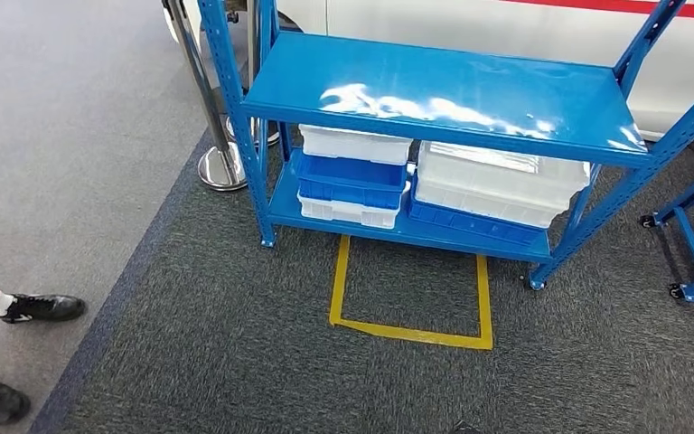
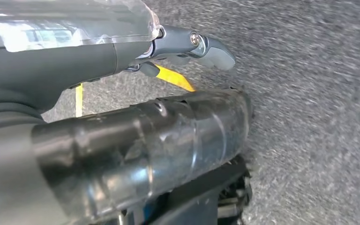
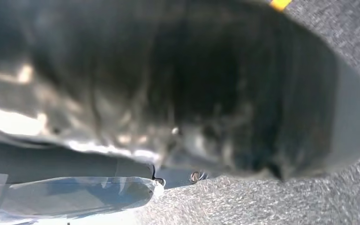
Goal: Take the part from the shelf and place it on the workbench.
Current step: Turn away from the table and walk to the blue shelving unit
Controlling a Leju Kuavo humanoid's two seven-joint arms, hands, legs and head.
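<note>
Head view: a blue shelf (image 1: 434,99) stands on dark carpet (image 1: 235,362), its top board bare and shiny. On the bottom board white and blue bins (image 1: 352,176) are stacked at the left end, and a wider white bin (image 1: 497,185) sits on a blue one at the right. I cannot tell which holds the part. Yellow tape (image 1: 411,333) marks a square at the shelf's front edge. A person's shoes (image 1: 43,307) stand left.

Left wrist view: the left hand (image 2: 187,44) hangs over carpet; its fingers lie extended, holding nothing.

Right wrist view: the right hand (image 3: 178,177) is blurred; grip unclear.
</note>
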